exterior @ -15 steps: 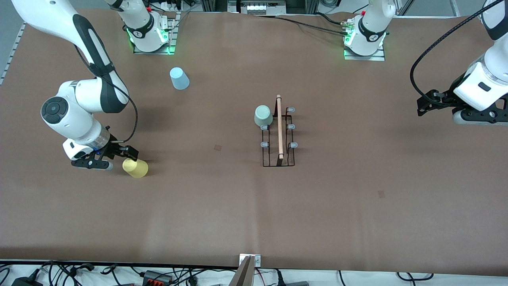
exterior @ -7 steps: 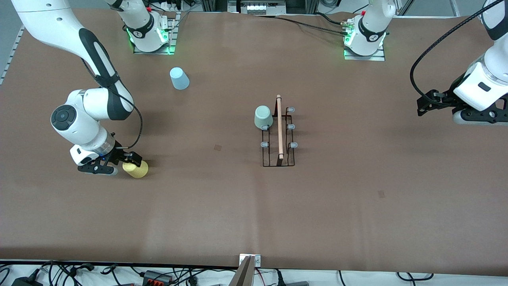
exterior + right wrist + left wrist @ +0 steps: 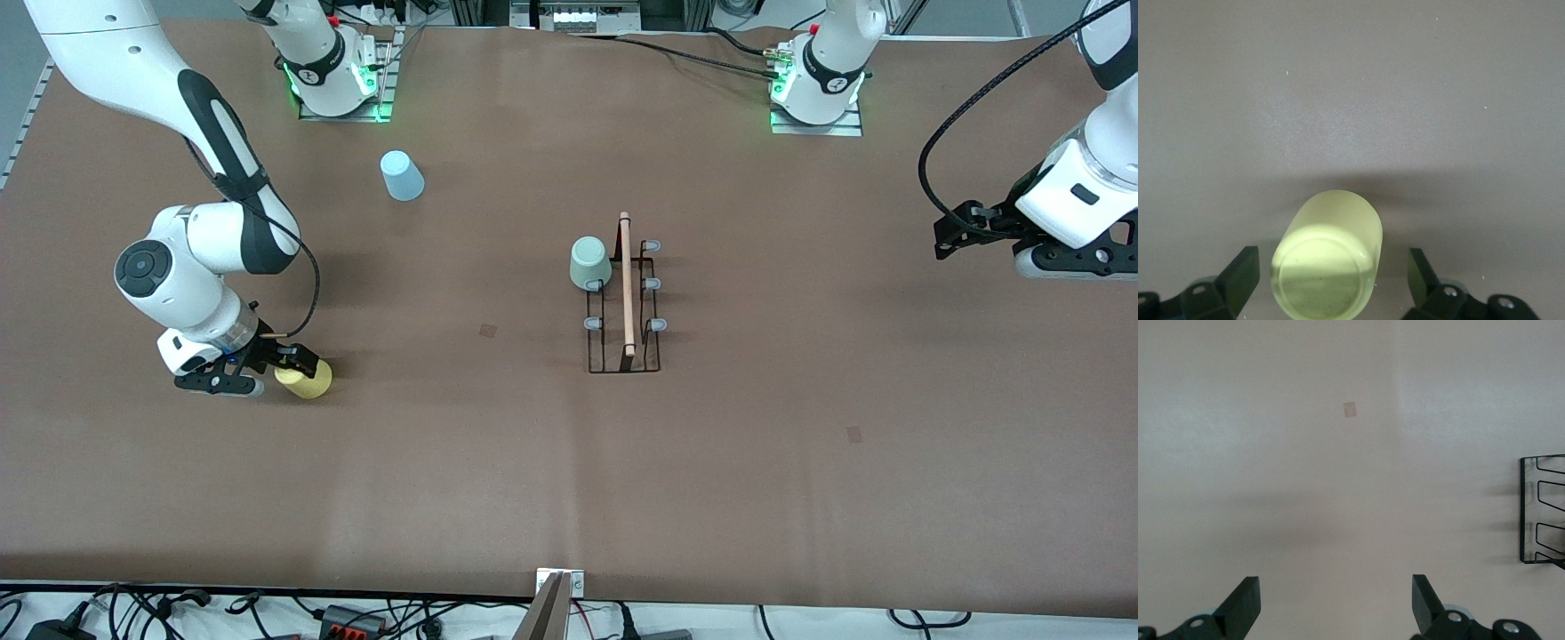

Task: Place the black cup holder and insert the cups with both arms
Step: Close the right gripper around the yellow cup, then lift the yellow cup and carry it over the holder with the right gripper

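The right gripper [image 3: 286, 364] is sitting low at the yellow cup [image 3: 306, 380], toward the right arm's end of the table and nearest the front camera of the 3 cups. Compared with 1 second ago, the gripper is now in around the cup's closed end rather than hanging just beside it, and the right arm's wrist is sitting closer to the cup. In the right wrist view the yellow cup [image 3: 1329, 263] is lying between the 2 fingers [image 3: 1241, 277], which are spread wide with a gap showing on each side, so nothing is being squeezed.

The cup is showing no shift across the 3 front pictures.

Farther from the camera, the black cup holder [image 3: 625, 302] is standing mid-table, its wooden rod handle [image 3: 626, 283] running along its length. The grey-green cup [image 3: 589, 262] is sitting upside down on the holder's farthest peg, on the side toward the right arm, unchanged.

The left gripper [image 3: 956, 233] is waiting over the left arm's end of the table, exactly as before; its wrist view is showing the fingers [image 3: 1245, 605] wide apart and holding nothing.

Farthest off, the light blue cup [image 3: 402, 175] is resting near the right arm's base, untouched.
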Motion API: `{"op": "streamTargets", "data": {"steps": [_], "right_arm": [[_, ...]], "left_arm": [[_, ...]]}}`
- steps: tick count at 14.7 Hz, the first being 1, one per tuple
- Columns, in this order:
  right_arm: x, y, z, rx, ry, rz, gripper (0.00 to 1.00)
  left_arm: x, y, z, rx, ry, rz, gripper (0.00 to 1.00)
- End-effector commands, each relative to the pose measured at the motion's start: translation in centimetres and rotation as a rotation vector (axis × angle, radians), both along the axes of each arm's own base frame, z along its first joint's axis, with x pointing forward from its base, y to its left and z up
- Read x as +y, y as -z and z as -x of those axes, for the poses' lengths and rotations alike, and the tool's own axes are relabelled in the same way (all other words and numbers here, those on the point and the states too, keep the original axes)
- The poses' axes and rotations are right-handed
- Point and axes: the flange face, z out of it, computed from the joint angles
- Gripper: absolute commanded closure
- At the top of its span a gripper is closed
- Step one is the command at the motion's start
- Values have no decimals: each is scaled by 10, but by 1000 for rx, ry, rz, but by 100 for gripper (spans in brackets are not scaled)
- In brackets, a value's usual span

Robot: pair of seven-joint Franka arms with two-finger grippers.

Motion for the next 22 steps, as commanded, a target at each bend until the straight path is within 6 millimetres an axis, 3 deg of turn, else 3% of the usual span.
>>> {"op": "streamTargets", "data": {"steps": [1,3,4,7,9,12,17,19,22], "right_arm": [[-1,3,-3,-4,-26,12,8],[0,5,-2,2,-29,12,20],[0,6,-2,5,-30,13,36],[1,4,-4,-2,-53,16,71],[4,-5,-9,-17,-61,15,79],[21,-32,-18,-3,-84,17,79],[110,-123,-28,89,-95,19,79],[152,-144,-22,105,-45,14,79],[235,-156,0,96,38,-8,79]], "left_arm": [[1,0,4,4,18,18,0],[1,0,4,4,18,18,0],[3,0,4,4,15,18,0],[3,0,4,4,15,18,0],[3,0,4,4,15,18,0],[3,0,4,4,15,18,0],[3,0,4,5,15,19,0],[3,0,4,5,15,19,0],[3,0,4,5,15,19,0]]}}
